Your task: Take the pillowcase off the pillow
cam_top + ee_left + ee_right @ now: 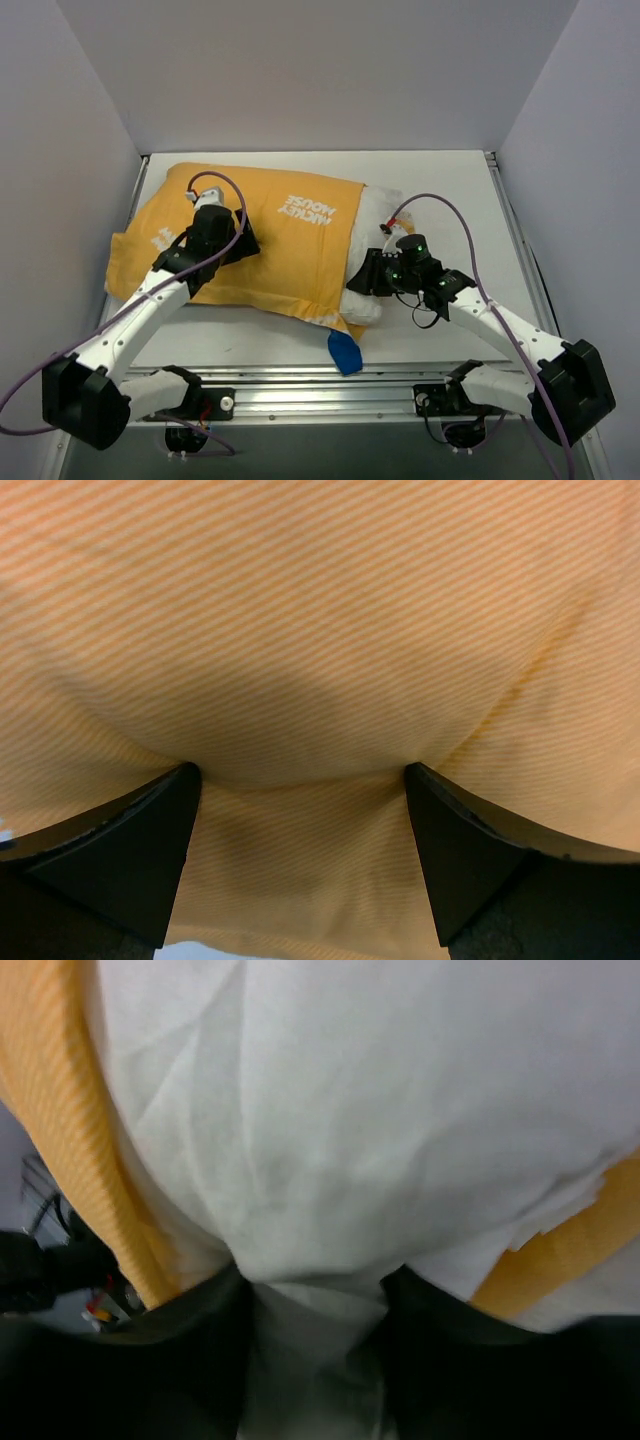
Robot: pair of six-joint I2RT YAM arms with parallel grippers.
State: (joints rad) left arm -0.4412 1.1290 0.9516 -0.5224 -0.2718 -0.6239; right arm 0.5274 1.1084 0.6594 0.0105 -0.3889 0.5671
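Right gripper [312, 1275] pinches the pillow [380, 1110]; left gripper [300, 770], wide, presses the pillowcase [320, 630]. Bare table [470, 200] lies right of the pillow's exposed end.

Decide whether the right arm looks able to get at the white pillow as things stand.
Probably yes. The pillow sticks out of the pillowcase on that side, uncovered, and the right pincer sits on it, with white fabric bunched between its fingers.

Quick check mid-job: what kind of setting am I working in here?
Probably a lab test cell, not a bedroom: plain white walls box in a white table, and an aluminium mounting rail runs along its near edge.
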